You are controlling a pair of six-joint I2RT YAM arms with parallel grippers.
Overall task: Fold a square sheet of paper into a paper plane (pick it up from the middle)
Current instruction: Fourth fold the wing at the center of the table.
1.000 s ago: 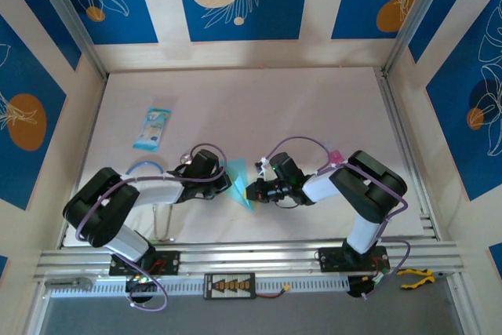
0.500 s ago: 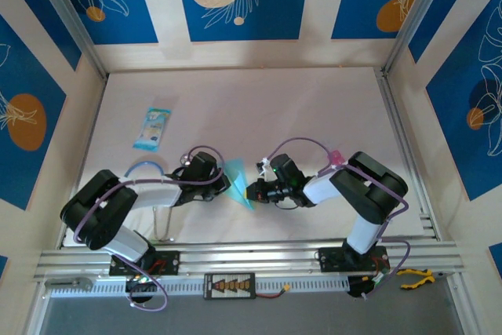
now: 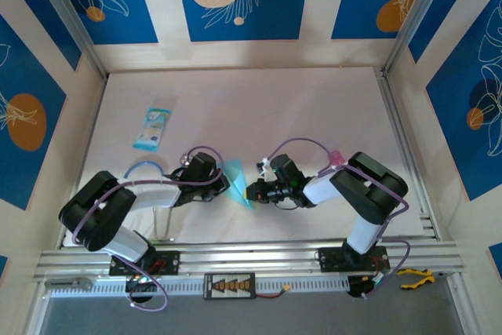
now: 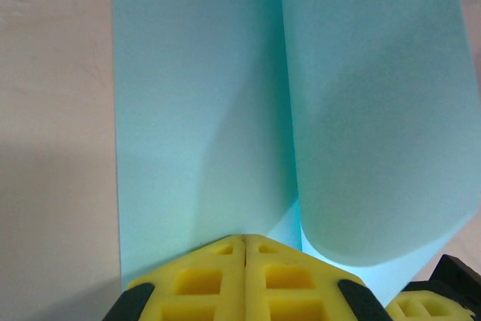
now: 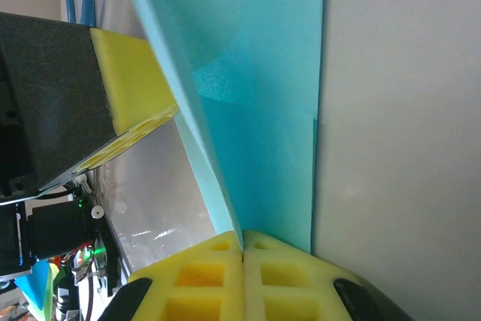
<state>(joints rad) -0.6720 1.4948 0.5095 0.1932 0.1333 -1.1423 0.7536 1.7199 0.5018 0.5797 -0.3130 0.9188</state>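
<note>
Right of the printed packet [image 3: 152, 129]: smooth light-blue paper [image 3: 239, 184], part-folded.
Left gripper [image 4: 246, 242] rests shut on the paper and right gripper [image 5: 242, 240] clamps an edge of it between waffled yellow pads [image 4: 203, 280] (one thin flap curls softly).

In the left wrist view, the sheet of paper [image 4: 203, 110] ran off the top edge and the left gripper [image 4: 246, 242] was cut by the bottom edge. From above, the print on the packet [image 3: 152, 129] was too small to read.
</note>
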